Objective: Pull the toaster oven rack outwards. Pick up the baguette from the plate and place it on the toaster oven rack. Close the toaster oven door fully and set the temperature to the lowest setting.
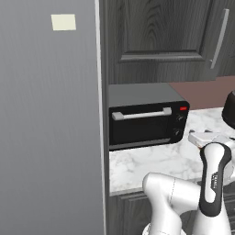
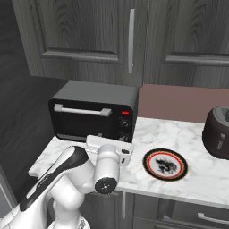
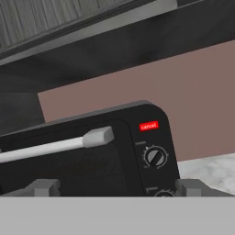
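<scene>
While the arm is hanging low over the marble counter (image 2: 197, 179), its gripper (image 3: 114, 186) is facing the toaster oven (image 1: 144, 114) with the fingers spread wide apart, gripping nothing. Toaster oven door (image 2: 82, 120) is sitting shut, silver handle (image 3: 55, 144) running across its top edge, red light (image 3: 148, 125) glowing above the two knobs (image 3: 155, 157). Plate (image 2: 165, 164) is lying on the counter to the oven's right, near a large dark toaster (image 2: 218, 132). Baguette cannot be made out on it.
</scene>
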